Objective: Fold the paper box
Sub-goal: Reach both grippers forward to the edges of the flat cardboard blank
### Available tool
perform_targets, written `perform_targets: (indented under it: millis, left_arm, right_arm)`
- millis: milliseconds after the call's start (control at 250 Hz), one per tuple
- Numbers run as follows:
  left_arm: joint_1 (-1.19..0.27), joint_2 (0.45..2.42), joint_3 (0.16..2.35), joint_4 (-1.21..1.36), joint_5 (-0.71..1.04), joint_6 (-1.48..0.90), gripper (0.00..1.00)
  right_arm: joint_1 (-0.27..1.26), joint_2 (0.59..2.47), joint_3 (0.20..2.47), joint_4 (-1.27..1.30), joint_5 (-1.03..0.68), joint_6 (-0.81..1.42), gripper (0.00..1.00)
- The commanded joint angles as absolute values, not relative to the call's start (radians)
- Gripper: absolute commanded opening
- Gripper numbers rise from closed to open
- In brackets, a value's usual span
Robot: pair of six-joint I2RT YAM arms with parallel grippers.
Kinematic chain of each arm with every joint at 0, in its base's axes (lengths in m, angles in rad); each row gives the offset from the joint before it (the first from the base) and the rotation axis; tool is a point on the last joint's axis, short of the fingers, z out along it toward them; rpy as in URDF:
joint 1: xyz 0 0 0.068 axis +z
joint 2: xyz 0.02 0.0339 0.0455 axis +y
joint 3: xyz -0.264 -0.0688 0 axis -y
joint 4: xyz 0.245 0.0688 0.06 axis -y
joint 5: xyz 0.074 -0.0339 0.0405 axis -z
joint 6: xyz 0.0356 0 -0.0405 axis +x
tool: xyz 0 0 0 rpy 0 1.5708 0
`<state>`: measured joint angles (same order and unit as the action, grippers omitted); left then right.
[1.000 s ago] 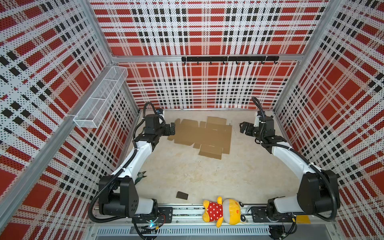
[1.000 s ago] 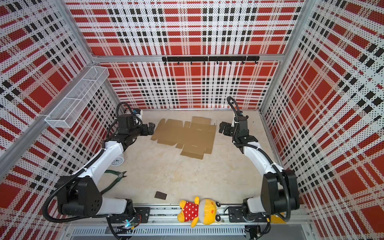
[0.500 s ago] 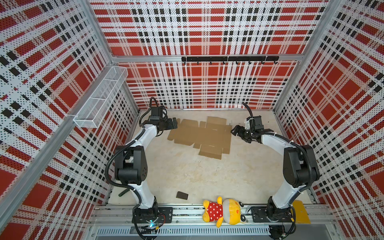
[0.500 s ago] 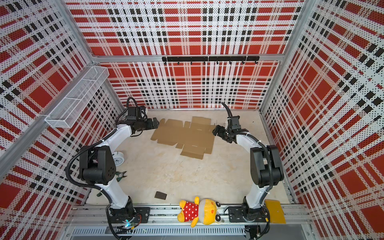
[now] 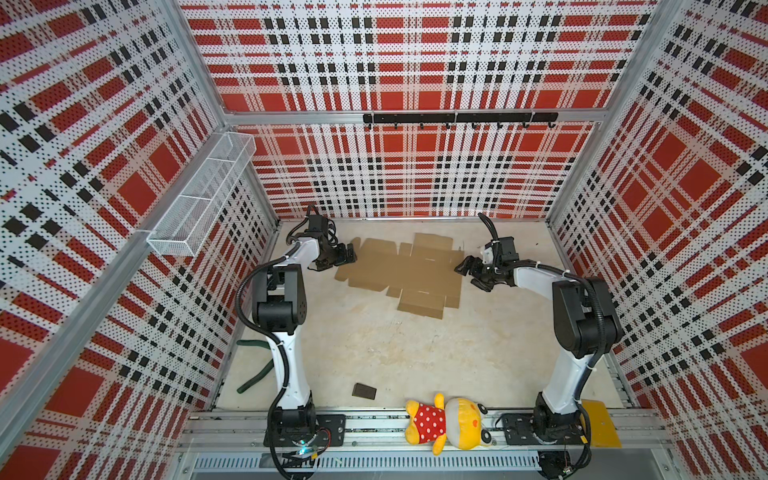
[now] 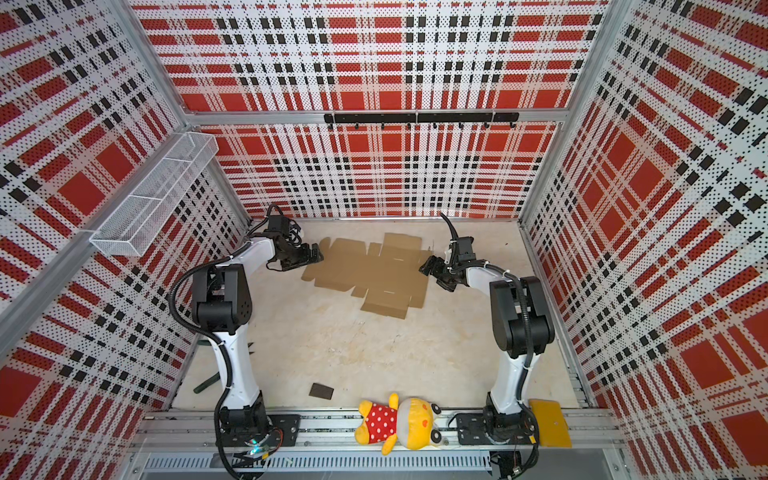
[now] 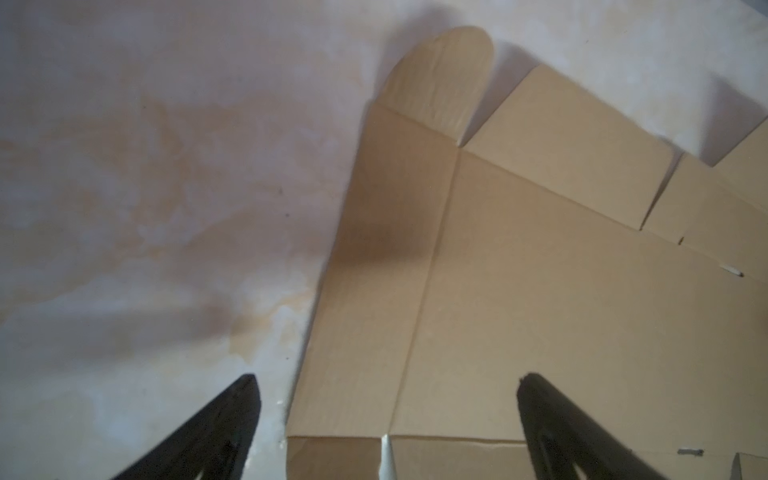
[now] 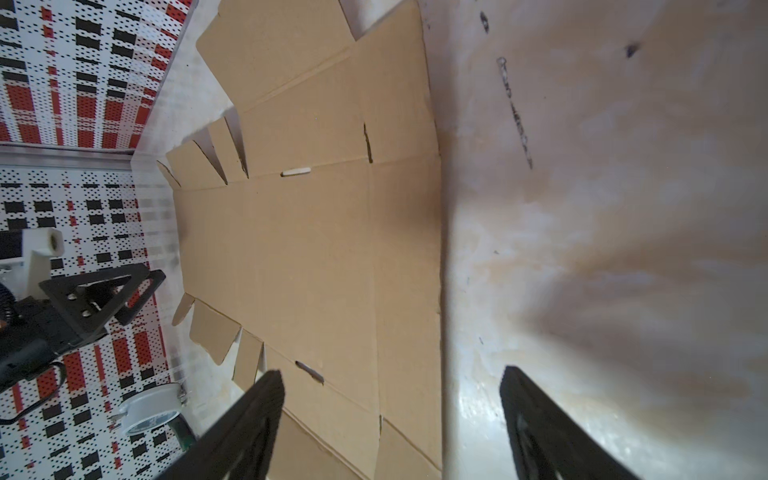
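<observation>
The paper box [image 5: 407,270] [image 6: 370,272] lies as a flat brown cardboard blank with flaps and tabs near the back wall. In both top views my left gripper [image 5: 347,255] [image 6: 313,257] hovers at the blank's left edge, open and holding nothing. My right gripper [image 5: 467,274] [image 6: 432,272] stands at the blank's right edge, also open. In the left wrist view the gripper [image 7: 386,378] spreads wide over the paper box [image 7: 540,291] at its edge panel. In the right wrist view the gripper [image 8: 390,372] straddles the long edge of the paper box [image 8: 311,249], one finger over cardboard, one over bare floor.
A small dark brown block [image 5: 364,391] and a plush toy [image 5: 446,424] lie near the front rail. A green tool [image 5: 253,374] rests by the left wall, a yellow pad [image 5: 598,422] at the front right. A wire basket [image 5: 203,199] hangs on the left wall.
Both arms have swung inward, their grippers lowered. The left gripper has come up to the blank's left edge and the right gripper to its right edge.
</observation>
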<state>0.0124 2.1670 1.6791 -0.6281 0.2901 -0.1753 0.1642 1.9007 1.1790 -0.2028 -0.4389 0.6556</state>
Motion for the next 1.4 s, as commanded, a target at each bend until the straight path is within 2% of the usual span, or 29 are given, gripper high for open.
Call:
perform_targets:
  millis: [0, 220, 596, 868, 1088, 1261, 1397]
  left_arm:
    - [0.019, 2.205, 1.719, -0.673, 0.322, -0.181, 1.00]
    - [0.013, 2.252, 1.728, -0.692, 0.384, -0.190, 1.00]
    - [-0.035, 2.201, 1.666, -0.662, 0.445, -0.219, 0.99]
    - [-0.045, 2.197, 1.645, -0.653, 0.446, -0.226, 1.00]
    - [-0.058, 2.140, 1.585, -0.617, 0.462, -0.247, 0.99]
    - [-0.079, 2.080, 1.506, -0.567, 0.471, -0.268, 0.99]
    - [-0.093, 2.042, 1.457, -0.540, 0.469, -0.281, 1.00]
  right_arm:
    - [0.166, 1.926, 1.160, -0.135, -0.460, 0.687, 0.84]
    - [0.166, 1.946, 1.129, -0.097, -0.462, 0.705, 0.84]
    - [0.166, 1.999, 1.094, 0.032, -0.537, 0.767, 0.81]
    - [0.164, 1.921, 1.094, 0.047, -0.586, 0.753, 0.75]
    - [0.161, 1.863, 1.108, -0.017, -0.561, 0.714, 0.66]
    - [0.153, 1.834, 1.118, -0.095, -0.520, 0.666, 0.54]
    - [0.152, 1.823, 1.136, -0.174, -0.488, 0.613, 0.41]
